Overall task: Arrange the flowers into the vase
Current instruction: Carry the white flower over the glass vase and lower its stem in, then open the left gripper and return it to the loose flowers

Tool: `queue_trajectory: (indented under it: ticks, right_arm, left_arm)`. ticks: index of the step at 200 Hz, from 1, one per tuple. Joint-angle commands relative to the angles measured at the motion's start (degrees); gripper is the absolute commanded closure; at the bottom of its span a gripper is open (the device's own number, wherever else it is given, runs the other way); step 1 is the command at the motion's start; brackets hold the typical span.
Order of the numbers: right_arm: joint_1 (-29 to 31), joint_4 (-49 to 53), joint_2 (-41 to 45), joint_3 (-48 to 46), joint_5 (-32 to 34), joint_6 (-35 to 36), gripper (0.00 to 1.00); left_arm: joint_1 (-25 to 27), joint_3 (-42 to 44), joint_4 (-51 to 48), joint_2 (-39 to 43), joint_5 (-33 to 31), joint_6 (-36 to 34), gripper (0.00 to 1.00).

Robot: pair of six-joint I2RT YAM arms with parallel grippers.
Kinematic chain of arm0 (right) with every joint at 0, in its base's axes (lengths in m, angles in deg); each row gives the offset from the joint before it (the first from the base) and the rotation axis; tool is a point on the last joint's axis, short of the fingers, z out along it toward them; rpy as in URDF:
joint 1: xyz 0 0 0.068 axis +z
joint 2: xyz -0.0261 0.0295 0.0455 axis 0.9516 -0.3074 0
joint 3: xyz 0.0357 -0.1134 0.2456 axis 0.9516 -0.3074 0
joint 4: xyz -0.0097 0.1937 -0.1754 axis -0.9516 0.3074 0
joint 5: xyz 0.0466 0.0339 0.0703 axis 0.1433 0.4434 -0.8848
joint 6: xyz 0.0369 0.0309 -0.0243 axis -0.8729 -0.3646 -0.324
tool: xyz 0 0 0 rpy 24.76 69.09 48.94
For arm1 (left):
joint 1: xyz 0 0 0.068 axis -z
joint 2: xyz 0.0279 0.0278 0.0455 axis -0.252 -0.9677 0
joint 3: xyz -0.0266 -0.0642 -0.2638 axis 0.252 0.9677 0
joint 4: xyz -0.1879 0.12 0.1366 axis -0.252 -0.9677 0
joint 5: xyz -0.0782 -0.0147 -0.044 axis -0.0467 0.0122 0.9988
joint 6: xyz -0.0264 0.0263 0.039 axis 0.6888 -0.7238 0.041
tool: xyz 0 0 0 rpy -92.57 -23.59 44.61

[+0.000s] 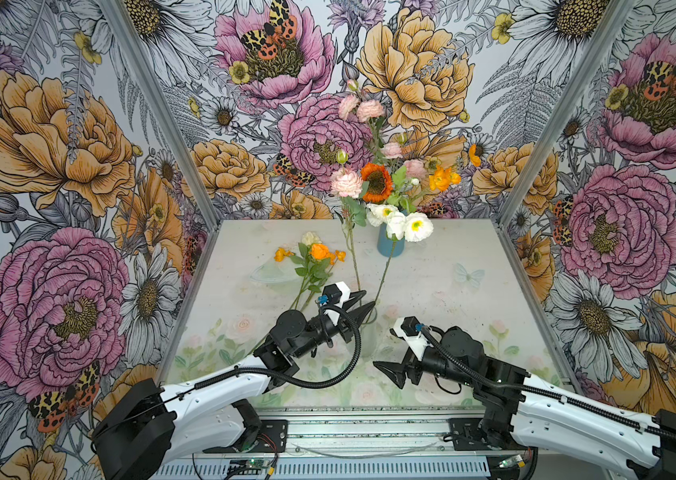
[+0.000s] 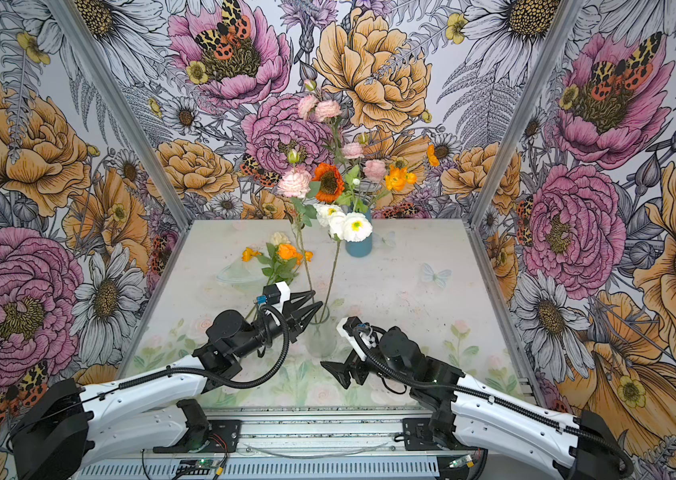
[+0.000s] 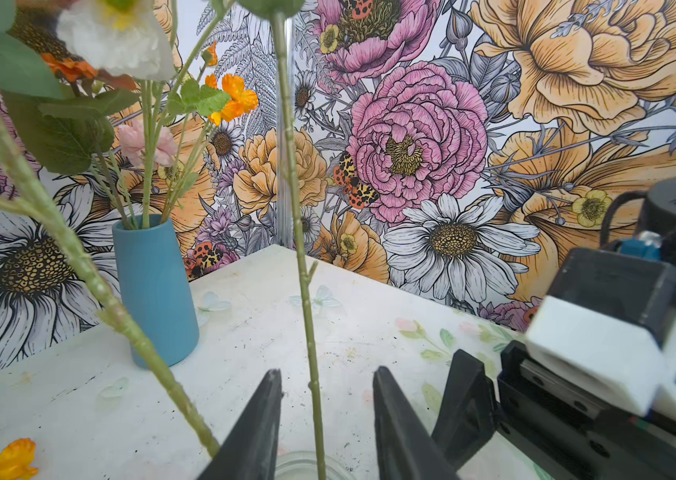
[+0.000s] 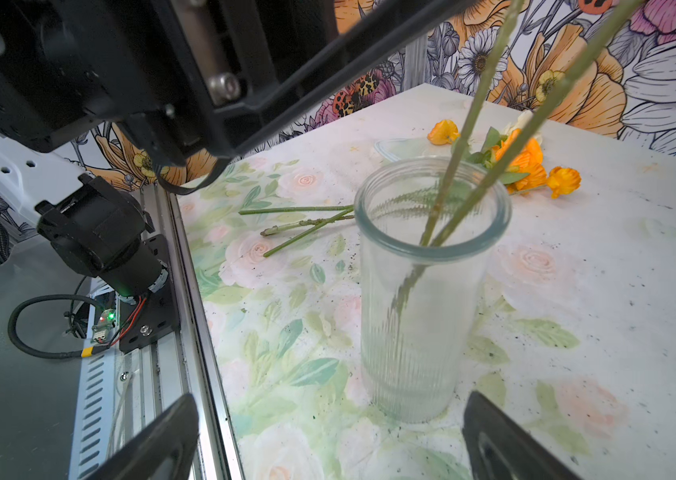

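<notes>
Floral wallpaper; pale painted tabletop [image 1: 473, 266]. Flowers [image 1: 346, 183] thin green-stemmed, heads pink ruffled, orange, white yellow-centred. Two stems [image 3: 305, 286] leaning in clear ribbed vase [image 4: 419, 332]; bunch with sunflower [image 1: 376, 182] in blue vase [image 1: 390, 247] at back; loose bunch [image 1: 314, 259] flat on tabletop, left. Left pincer [image 3: 326, 371] apart astride one stem, gaps both sides, clear only from left wrist. Right pincer [image 4: 330, 397] wide apart beside clear vase.

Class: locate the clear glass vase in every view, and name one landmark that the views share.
In a top view: clear glass vase just below centre.
In a top view: the vase, likewise just below centre.
Left wrist: only its rim, at the bottom edge.
Right wrist: centre, two stems inside.
Shared landmark: orange flowers lying on the table.
</notes>
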State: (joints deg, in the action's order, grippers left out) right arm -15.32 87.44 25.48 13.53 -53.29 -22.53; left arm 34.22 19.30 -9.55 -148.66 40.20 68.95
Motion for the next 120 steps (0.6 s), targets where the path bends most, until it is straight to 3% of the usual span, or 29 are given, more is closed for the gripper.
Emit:
queue_trajectory:
  ticks: [1,28,52,69,77,88,105,120]
  right_arm:
    - [-0.28,-1.76,-0.09,0.86,-0.45,0.17,0.0]
    - [-0.3,-0.85,1.5,1.25,1.95,0.35,0.01]
    - [-0.23,0.36,3.23,1.39,3.94,1.29,0.01]
    - [-0.13,1.06,3.56,1.56,4.08,1.73,0.0]
    - [-0.17,1.44,3.18,1.78,3.55,1.84,0.01]
    - [-0.07,1.85,2.52,2.08,2.89,1.78,0.01]
    - [0.55,1.84,0.97,2.35,2.62,1.14,0.01]
    - [1.06,1.78,-0.5,2.7,2.45,0.22,0.01]
  left_arm:
    - [-0.74,0.97,-2.85,4.55,-2.22,-0.59,0.57]
    - [-1.63,1.45,-11.76,13.57,-8.72,-0.77,0.51]
    - [-4.57,-2.15,-30.3,20.32,-23.09,1.82,0.51]
    - [-10.8,-5.48,-43.59,20.33,-31.68,9.45,0.52]
    - [-15.62,-7.01,-49.28,18.83,-30.09,13.68,0.48]
    - [-22.94,-8.42,-54.05,15.75,-22.15,17.89,0.44]
    - [-31.82,-9.34,-56.37,8.82,-9.63,21.88,0.53]
    - [-35.82,-10.16,-56.38,2.01,-3.3,23.28,0.6]
